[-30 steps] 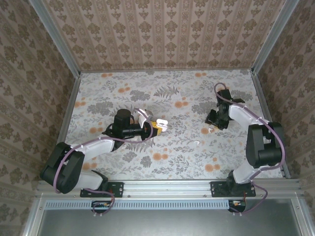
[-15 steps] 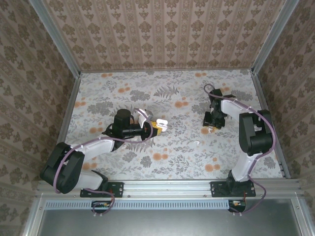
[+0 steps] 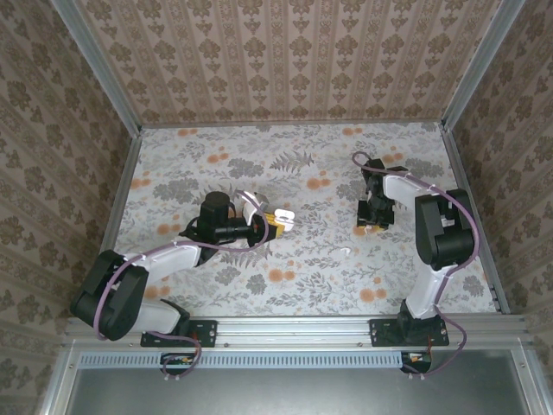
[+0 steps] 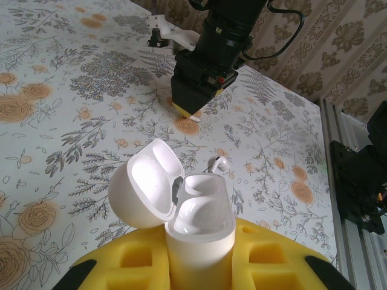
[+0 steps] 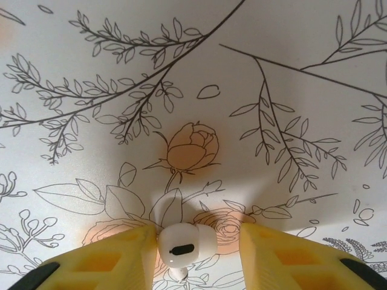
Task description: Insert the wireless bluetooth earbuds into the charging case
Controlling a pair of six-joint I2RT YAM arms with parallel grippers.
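Note:
The charging case [image 4: 201,225] is white, stands upright with its lid flipped open, and both wells look empty. My left gripper [image 4: 199,266] is shut on it; from above the case [image 3: 284,217] shows at the left gripper's [image 3: 274,223] tip. One earbud [image 5: 183,243] lies on the table between my right gripper's [image 5: 196,249] yellow fingers. The left finger [image 5: 106,260] touches it and the right finger [image 5: 290,257] stands a little apart, so the gripper is open around it. A second earbud [image 3: 344,252] lies loose on the table, also seen past the case [image 4: 219,163].
The floral tablecloth [image 3: 285,173] covers the table, with patterned walls on three sides. A metal rail [image 3: 302,328] runs along the near edge. The right arm [image 3: 436,229] is folded up near the right wall, and its gripper [image 3: 367,223] points down at the table.
The right arm has lowered its gripper toward the table, and its fingers have narrowed around the earbud. The left arm and the case have not moved.

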